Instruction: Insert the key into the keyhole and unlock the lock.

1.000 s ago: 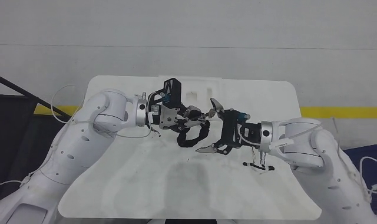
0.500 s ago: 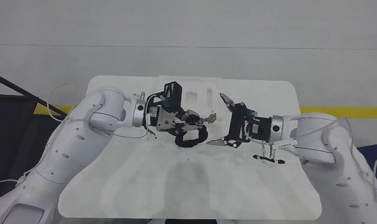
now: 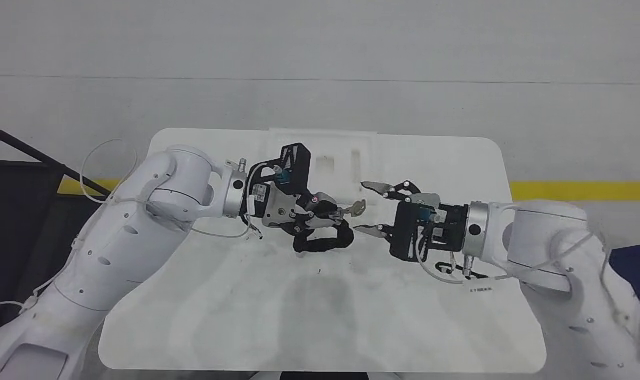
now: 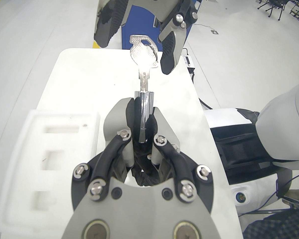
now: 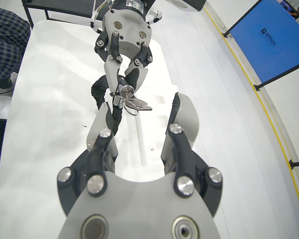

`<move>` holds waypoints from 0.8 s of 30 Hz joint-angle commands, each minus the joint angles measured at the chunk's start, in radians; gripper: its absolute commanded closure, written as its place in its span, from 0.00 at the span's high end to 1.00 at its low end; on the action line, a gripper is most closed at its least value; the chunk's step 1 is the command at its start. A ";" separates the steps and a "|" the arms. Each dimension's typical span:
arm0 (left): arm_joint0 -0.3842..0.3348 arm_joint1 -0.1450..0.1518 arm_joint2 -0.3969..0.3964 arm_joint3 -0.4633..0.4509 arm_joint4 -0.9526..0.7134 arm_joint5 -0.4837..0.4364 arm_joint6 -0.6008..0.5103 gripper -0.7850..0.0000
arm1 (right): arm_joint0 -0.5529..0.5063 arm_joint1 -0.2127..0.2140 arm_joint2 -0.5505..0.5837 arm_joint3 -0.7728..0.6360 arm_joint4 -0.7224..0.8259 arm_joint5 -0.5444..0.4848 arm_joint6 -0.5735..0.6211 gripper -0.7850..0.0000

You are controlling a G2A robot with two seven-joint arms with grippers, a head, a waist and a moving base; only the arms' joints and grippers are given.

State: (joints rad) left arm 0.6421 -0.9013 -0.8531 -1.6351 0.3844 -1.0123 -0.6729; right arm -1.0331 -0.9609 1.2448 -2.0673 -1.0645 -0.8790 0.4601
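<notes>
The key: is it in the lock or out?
In. The key has its blade sunk into the end of the lock; its head sticks out.

1. Silver flat-headed key sticks out of the chrome lock cylinder. Its head is open on both faces, with the right gripper spread wide around it and not touching; the gap is tighter on one side.
2. Cylinder body is blocked: the left gripper is clamped on it, fingers covering both sides.
3. Black braided cable loop hangs under the cylinder, just beside one right-gripper finger, so approach from below is obstructed.
4. White foam tray with rectangular recesses sits at the far edge, behind the left gripper.
5. Widest room is above the near half of the white table.
</notes>
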 commanded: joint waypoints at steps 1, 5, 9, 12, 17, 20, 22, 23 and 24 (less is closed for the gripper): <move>-0.003 0.002 0.004 0.001 -0.006 0.000 -0.002 0.00 | -0.004 0.000 -0.001 -0.009 -0.019 0.001 -0.015 0.49; -0.008 0.005 0.010 0.001 -0.013 0.000 -0.004 0.00 | -0.008 0.001 -0.003 -0.022 -0.053 -0.005 -0.033 0.42; -0.013 0.009 0.016 -0.001 -0.021 0.000 -0.002 0.00 | -0.012 0.002 -0.004 -0.026 -0.076 -0.005 -0.047 0.29; -0.016 0.011 0.022 -0.002 -0.027 0.000 -0.001 0.00 | -0.016 0.003 -0.003 -0.024 -0.077 0.002 -0.055 0.12; -0.026 0.013 0.034 -0.003 -0.027 0.000 0.002 0.00 | -0.025 0.004 -0.001 -0.013 -0.021 0.025 -0.045 0.00; -0.029 0.014 0.039 -0.002 -0.028 0.000 0.005 0.00 | -0.025 0.005 -0.009 -0.004 0.044 0.032 0.003 0.00; -0.031 0.014 0.043 -0.001 -0.026 0.000 0.008 0.00 | -0.019 0.006 -0.016 0.002 0.101 0.044 0.049 0.00; -0.032 0.015 0.047 -0.002 -0.025 0.000 0.010 0.00 | -0.014 0.006 -0.021 0.008 0.144 0.054 0.077 0.00; -0.033 0.015 0.048 -0.001 -0.025 0.000 0.011 0.00 | -0.012 0.006 -0.023 0.011 0.165 0.062 0.091 0.00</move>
State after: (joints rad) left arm 0.6096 -0.8867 -0.8067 -1.6365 0.3588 -1.0123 -0.6629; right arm -1.0473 -0.9546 1.2235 -2.0589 -0.9265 -0.8242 0.5349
